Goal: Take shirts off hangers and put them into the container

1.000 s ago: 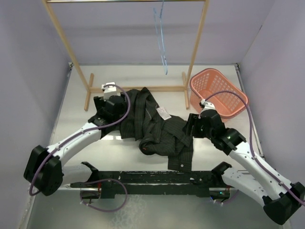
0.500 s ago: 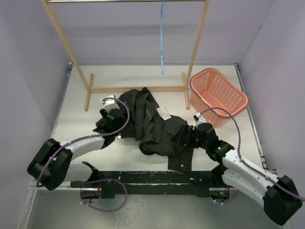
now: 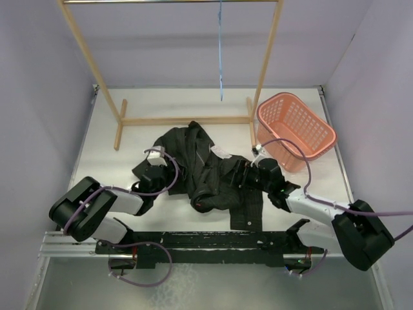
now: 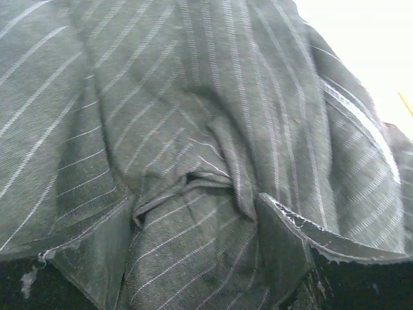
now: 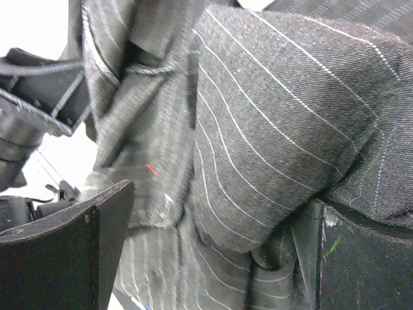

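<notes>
**Gathering the shirt for the lift to the basket**

From the top view, we find the dark pinstriped shirt crumpled on the table at the centre of the frame. It is already off the blue wire hanger, which hangs bare from the wooden rack at top centre. The pink basket stands at the right of the frame, near the shirt but apart from it. Both arms lie folded low with their wrists turned inward. The left gripper sits at the shirt's left edge and the right gripper at its right edge.

In the left wrist view, cloth fills the frame. The fingers show only as dark corners at the bottom, set wide apart with a puckered fold between them. We judge this hand released, with nothing pinched yet.

In the right wrist view, the fingers stand at the lower left and lower right, spread wide. A thick roll of cloth bulges between them and presses the one on the right. This hand is also released.

We judge the step in hand to be taking hold of the shirt. Each hand should close on a thick fold of several layers, not a single hem. The two should then rise together and draw inward, so the bundle is compact and trailing sleeves clear the basket's rim.
</notes>
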`<state>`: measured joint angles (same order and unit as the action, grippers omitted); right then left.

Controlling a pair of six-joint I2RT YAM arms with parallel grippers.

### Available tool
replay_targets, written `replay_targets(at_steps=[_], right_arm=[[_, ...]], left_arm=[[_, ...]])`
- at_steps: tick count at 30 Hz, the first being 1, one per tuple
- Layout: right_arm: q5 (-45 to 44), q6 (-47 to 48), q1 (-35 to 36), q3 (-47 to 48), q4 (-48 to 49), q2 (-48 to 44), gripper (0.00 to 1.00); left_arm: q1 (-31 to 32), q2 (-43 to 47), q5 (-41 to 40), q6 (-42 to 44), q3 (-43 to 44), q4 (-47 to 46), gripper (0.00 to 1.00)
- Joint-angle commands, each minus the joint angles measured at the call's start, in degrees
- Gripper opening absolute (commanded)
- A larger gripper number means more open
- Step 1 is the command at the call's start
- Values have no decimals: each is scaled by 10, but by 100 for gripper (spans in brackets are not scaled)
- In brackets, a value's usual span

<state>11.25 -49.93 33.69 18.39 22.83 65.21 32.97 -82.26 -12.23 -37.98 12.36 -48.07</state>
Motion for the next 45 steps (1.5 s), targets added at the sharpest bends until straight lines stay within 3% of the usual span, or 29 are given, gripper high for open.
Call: replay_targets(at_steps=[1, 11, 19, 27, 33, 38, 41, 42, 45], right_arm=[[28, 6, -1, 56, 85, 49, 100], [89, 1, -1, 108, 184, 176, 100], [100, -8, 0, 147, 205, 229, 100], [89, 40, 8, 221, 88, 265, 100], [38, 113, 52, 296, -69, 307, 99], [27, 132, 62, 294, -100, 311, 86], [34, 141, 61, 285, -115, 309, 71], [40, 149, 62, 284, -124, 309, 64], [91, 151, 60, 279, -144, 320, 16]], left_arm=[[58, 14, 54, 15, -2, -104, 77], [123, 37, 116, 93, 40, -71, 76], [179, -68, 191, 112, 76, -140, 73], [274, -161, 175, 118, 78, -252, 72], [303, -170, 153, 137, 96, -232, 72], [305, -160, 132, 139, 80, -233, 72], [305, -151, 121, 140, 66, -229, 72], [305, -148, 118, 141, 64, -224, 72], [305, -142, 111, 142, 58, -218, 72]])
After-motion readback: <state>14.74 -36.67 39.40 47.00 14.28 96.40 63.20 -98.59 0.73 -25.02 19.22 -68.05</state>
